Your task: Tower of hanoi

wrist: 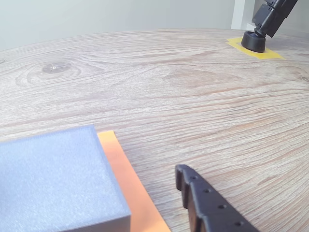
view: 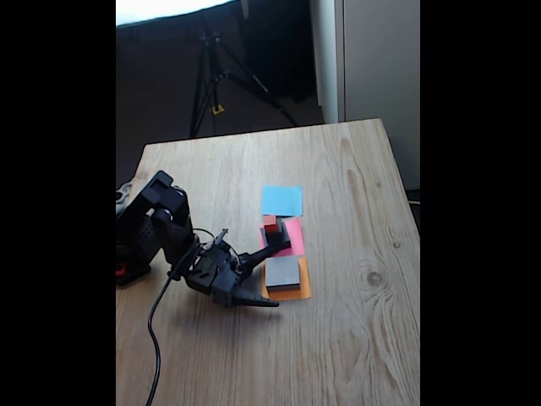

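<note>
The grey slab [view: 282,271] lies on the orange paper square [view: 292,293]; the wrist view shows it large at the lower left [wrist: 48,179] on that orange paper [wrist: 128,186]. On the pink paper square [view: 295,238] sit a small red cube [view: 270,224] and a black block [view: 281,237] that is hard to tell apart from my upper finger. My gripper [view: 272,277] is open, its fingers on either side of the grey slab's near end. The lower finger [wrist: 210,208] lies low over the wood, a gap away from the slab.
An empty blue paper square [view: 281,200] lies beyond the pink one. The arm's base [view: 139,241] and its cable [view: 155,338] are at the table's left. A tripod [view: 211,76] stands behind the table. In the wrist view, a black foot [wrist: 254,41] rests on yellow tape.
</note>
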### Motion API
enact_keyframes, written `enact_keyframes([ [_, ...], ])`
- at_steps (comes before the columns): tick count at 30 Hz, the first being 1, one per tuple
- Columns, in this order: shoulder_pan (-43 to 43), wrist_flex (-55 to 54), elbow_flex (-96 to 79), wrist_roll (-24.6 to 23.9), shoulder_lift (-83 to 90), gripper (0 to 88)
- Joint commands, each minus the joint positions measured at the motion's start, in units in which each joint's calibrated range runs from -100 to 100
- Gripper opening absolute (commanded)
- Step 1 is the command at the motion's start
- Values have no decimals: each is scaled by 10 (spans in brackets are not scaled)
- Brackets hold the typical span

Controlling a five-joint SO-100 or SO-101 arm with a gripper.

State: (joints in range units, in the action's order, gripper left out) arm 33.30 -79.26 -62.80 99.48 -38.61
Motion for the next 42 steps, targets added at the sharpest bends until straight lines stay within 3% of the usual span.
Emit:
enact_keyframes([
  [1,4,-16,6,5,8,574],
  [30,-16,-29,28,5,-18,563],
  [42,-17,-27,28,5,-19,432],
])
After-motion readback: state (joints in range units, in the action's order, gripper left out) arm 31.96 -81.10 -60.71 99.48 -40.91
